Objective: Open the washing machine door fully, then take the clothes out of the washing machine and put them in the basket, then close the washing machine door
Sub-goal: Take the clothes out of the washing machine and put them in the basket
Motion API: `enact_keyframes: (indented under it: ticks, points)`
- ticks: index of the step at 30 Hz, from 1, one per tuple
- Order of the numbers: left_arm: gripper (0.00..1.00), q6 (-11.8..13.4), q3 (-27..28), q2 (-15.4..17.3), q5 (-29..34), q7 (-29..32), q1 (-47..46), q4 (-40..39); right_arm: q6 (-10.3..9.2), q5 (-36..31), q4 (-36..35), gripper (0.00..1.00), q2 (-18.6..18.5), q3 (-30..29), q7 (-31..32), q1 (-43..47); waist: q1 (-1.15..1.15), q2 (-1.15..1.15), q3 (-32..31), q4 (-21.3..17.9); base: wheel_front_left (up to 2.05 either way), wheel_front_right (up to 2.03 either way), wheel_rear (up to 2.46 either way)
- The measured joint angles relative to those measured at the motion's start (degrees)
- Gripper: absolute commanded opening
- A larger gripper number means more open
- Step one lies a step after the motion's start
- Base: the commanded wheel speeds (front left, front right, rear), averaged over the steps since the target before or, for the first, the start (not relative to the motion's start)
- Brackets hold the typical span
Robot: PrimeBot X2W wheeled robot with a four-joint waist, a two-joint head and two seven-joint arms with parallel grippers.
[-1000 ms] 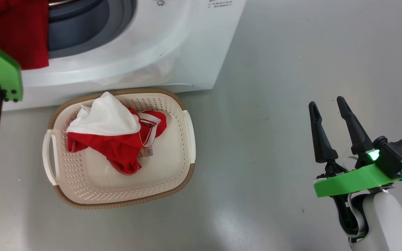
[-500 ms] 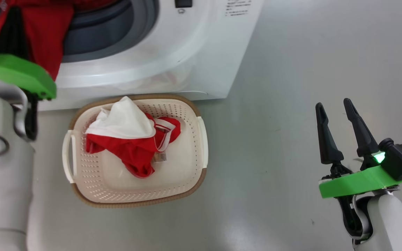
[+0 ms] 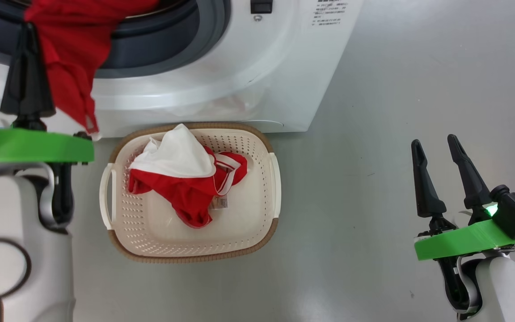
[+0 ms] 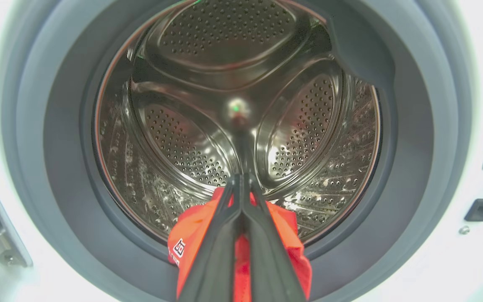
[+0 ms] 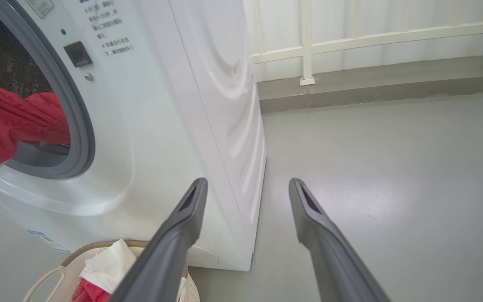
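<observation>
The left gripper (image 3: 27,33) is clamped shut on a red garment (image 3: 72,58). The garment drapes out of the washer (image 3: 239,80) mouth just ahead of its fingertips and hangs down on its right. Below and to the right of that gripper, the basket (image 3: 275,179) sits by the washer's foot, holding red-and-white clothes (image 3: 186,197). Far right, the right gripper (image 3: 434,145) hovers over the floor (image 3: 351,223), fingers apart, gripping nothing.

Glossy grey floor (image 3: 396,67) under cream basket (image 3: 245,215) and white washing machine (image 3: 262,76).

The left fingers (image 4: 218,251) pinch a red garment (image 4: 191,235) at the lower rim of the perforated steel drum (image 4: 183,142)
</observation>
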Motion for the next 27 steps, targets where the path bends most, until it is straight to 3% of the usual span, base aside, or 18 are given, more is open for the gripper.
enact_keyframes:
  ticks: [15, 27]
  points:
    - [0.00, -0.53, 1.27, -2.41, 0.32, -0.02, 7.67, -21.01, 0.00, -0.07, 0.01, 1.00, -0.01, -0.10, 0.00, 0.05, 0.00, 0.00, 0.03, 0.28, 0.00, 0.00, 0.00]
    - [0.00, -0.53, -1.45, -2.99, -0.18, -0.18, 10.57, -30.87, 0.00, -0.07, -0.01, 1.00, -0.01, -0.12, 0.00, 0.07, 0.00, 0.00, 0.22, 0.36, 0.00, 0.00, 0.00]
